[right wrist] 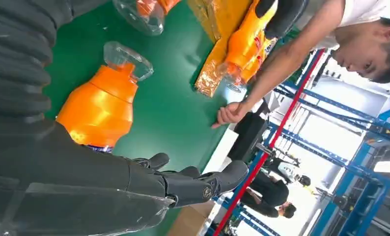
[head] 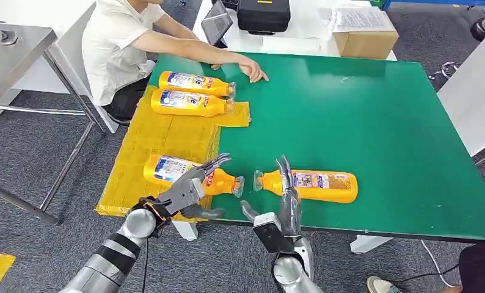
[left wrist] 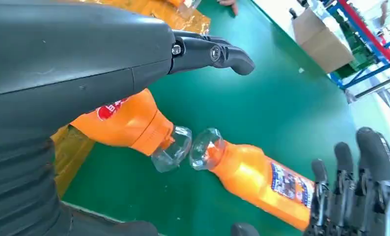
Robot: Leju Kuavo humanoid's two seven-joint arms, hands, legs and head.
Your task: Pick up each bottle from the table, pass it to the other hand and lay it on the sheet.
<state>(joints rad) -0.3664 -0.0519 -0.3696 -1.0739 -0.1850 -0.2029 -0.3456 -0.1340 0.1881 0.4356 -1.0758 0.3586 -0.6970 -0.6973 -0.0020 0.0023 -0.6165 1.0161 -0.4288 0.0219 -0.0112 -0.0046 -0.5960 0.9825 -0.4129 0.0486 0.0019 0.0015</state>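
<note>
- Four orange bottles with clear caps lie on their sides, full of orange liquid as far as the clear caps and necks show.
- Two bottles rest side by side on the far part of the yellow sheet (head: pixel 167 137): the far bottle (head: pixel 194 82) and the second bottle (head: pixel 190 102), caps pointing right.
- The near-left bottle (head: pixel 185 173) lies with its body on the sheet and its cap over the green counter (head: pixel 362 116); the left hand (head: pixel 188 192) hovers over it with fingers spread, and whether it touches the bottle cannot be told.
- The near-right bottle (head: pixel 313 185) lies on the bare counter, cap almost meeting the near-left bottle's cap.
- The right hand (head: pixel 287 204) stands at the counter's front edge by that bottle's neck, fingers apart and raised, holding nothing.
- The left wrist view shows the two caps nearly touching; the right wrist view shows the near-right bottle's shoulder close under the hand.
- A person (head: pixel 127 43) sits at the far-left corner, one hand (head: pixel 252 69) flat on the counter.
- Beyond lie a cardboard box (head: pixel 365 36) and a black case (head: pixel 263 15).
</note>
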